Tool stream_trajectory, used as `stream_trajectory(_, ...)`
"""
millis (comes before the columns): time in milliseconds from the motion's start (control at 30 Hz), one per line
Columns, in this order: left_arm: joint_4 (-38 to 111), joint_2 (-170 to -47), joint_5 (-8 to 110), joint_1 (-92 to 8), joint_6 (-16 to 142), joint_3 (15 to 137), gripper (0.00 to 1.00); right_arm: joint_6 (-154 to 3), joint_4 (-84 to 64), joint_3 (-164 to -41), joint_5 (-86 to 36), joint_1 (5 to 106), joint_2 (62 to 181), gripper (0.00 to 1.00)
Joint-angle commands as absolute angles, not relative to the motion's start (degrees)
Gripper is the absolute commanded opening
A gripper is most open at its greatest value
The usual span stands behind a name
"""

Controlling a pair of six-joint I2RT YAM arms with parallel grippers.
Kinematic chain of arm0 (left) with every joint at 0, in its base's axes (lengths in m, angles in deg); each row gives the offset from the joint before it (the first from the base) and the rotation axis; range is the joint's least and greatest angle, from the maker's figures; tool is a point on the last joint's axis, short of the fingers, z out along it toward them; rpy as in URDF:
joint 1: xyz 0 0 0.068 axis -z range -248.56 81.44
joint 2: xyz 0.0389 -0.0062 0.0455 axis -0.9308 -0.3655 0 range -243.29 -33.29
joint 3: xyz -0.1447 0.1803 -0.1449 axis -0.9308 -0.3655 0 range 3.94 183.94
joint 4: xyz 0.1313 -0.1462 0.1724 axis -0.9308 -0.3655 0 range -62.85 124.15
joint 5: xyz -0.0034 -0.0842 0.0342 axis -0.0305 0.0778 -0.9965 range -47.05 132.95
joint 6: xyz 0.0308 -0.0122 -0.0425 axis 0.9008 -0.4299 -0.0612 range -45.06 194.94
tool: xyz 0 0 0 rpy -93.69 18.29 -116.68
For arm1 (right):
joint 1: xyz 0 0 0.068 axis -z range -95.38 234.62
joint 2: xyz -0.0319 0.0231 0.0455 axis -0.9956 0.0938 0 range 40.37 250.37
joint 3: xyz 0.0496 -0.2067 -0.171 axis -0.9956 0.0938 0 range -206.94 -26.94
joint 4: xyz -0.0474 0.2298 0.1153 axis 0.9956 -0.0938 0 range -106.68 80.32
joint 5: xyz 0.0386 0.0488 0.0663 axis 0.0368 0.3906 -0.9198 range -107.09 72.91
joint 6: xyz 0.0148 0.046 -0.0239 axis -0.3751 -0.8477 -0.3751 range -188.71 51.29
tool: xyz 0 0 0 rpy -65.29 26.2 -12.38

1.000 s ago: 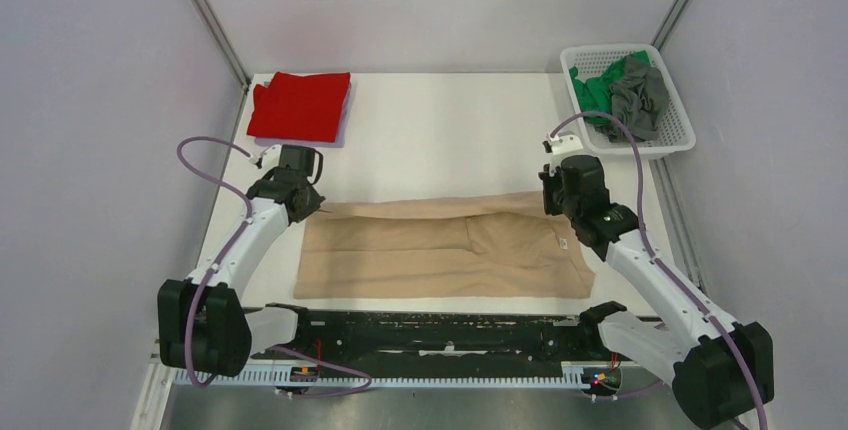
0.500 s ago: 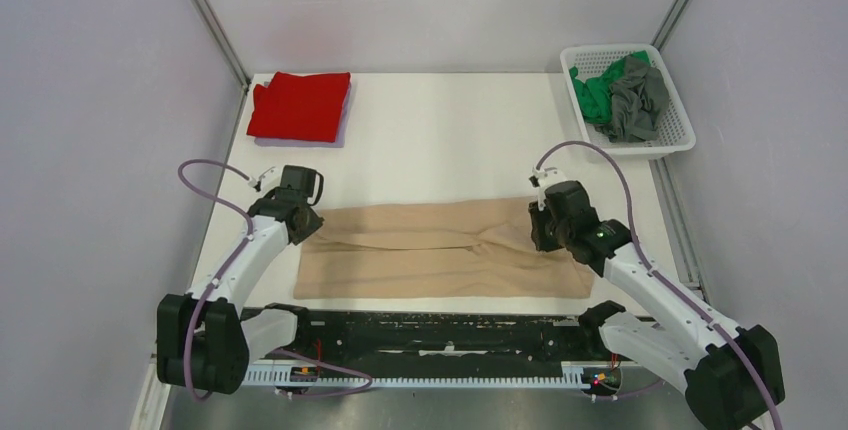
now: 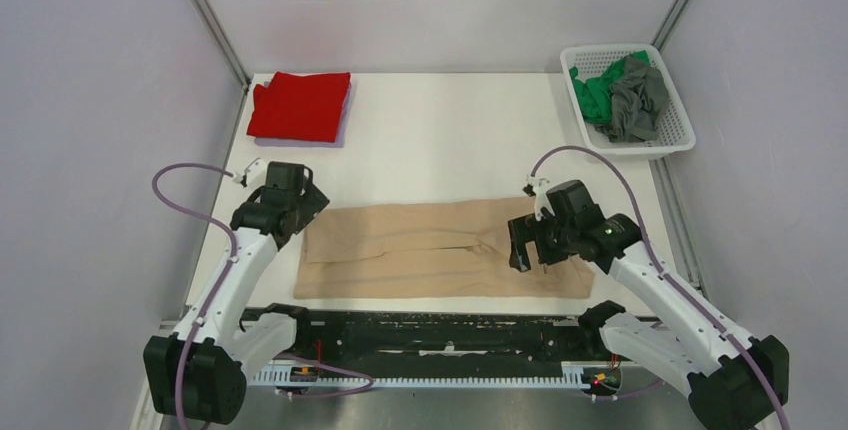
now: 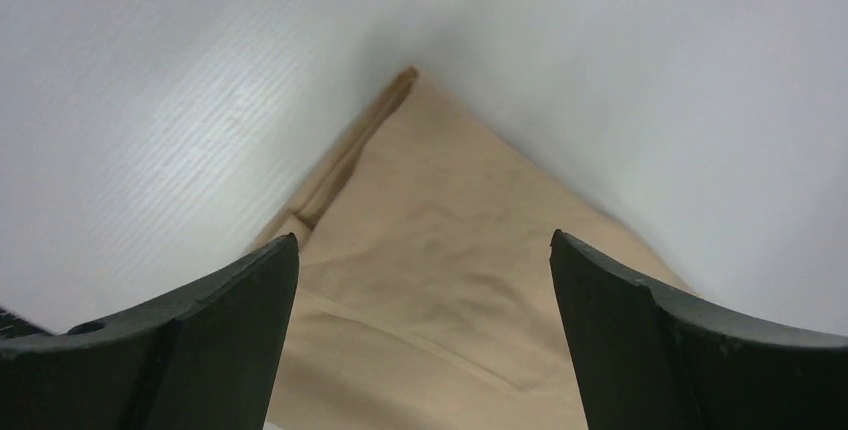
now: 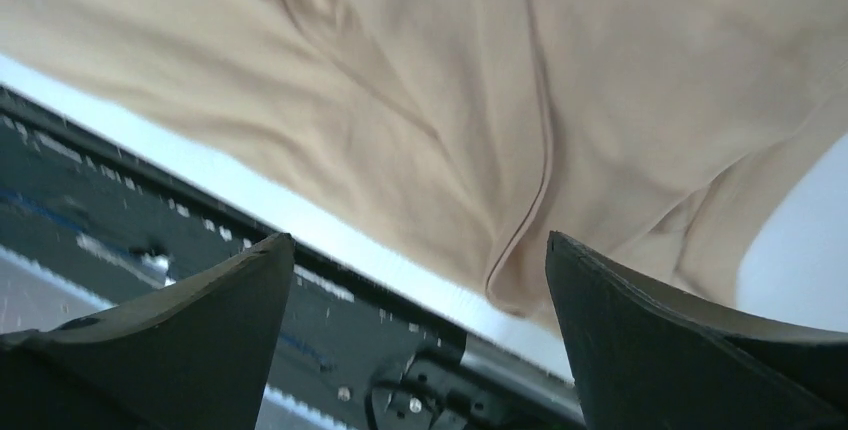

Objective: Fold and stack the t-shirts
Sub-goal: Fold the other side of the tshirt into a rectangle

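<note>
A large beige t-shirt lies as a long folded strip across the near part of the white table. My left gripper hovers open over its left end. In the left wrist view the beige cloth lies below the open left gripper, with nothing between the jaws. My right gripper stands open above the shirt's right part. The right wrist view shows the shirt's hem beyond the empty, open right gripper. A folded red t-shirt rests at the far left.
A white mesh basket at the far right holds a green t-shirt and a grey one. A black rail runs along the table's near edge, just below the beige shirt. Grey walls close in both sides.
Both grippers carried the beige shirt's far edge nearer, then opened and let it go. The left one stayed near the shirt's left end. The right one swung inward over the cloth.
</note>
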State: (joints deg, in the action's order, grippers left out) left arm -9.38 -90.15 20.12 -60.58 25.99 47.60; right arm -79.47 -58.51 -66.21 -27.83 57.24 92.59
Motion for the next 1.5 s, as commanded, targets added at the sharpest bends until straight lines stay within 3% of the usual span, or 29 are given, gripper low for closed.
stream_trajectory(0, -0.7, -89.76, 32.19, -60.65, 27.44, 47.52, 1.0, -81.54, -45.77, -67.61, -20.85, 57.17, 93.62, 0.98)
stream_trajectory(233, 11.1, -98.38, 47.59, -60.63, 29.55, 43.18, 1.0, -77.45, -35.03, -64.66, -25.42, 57.7, 107.33, 0.98)
stream_trajectory(467, 12.06, -102.73, 45.37, -60.65, 29.9, 41.11, 1.0, -74.66, -27.72, -61.23, -33.78, 57.66, 112.99, 0.98)
stream_trajectory(767, 7.61, -99.39, 38.19, -60.65, 30.47, 41.36, 1.0, -72.85, -35.99, -59.34, -44.03, 54.23, 106.61, 0.98)
stream_trajectory(1000, 4.72, -97.46, 35.15, -60.65, 30.28, 43.69, 1.0, -77.2, -39.94, -56.19, -50.82, 44.58, 101.63, 0.98)
stream_trajectory(1200, 3.65, -96.25, 37.59, -60.65, 31.14, 45.13, 1.0, -77.23, -46.23, -61.69, -40.61, 42.17, 96.79, 0.98)
stream_trajectory(1467, 5.75, -98.95, 52.1, -58.16, 35.48, 47.45, 1.0, -88.03, -47.48, -62.78, -25.36, 43.89, 89.38, 0.98)
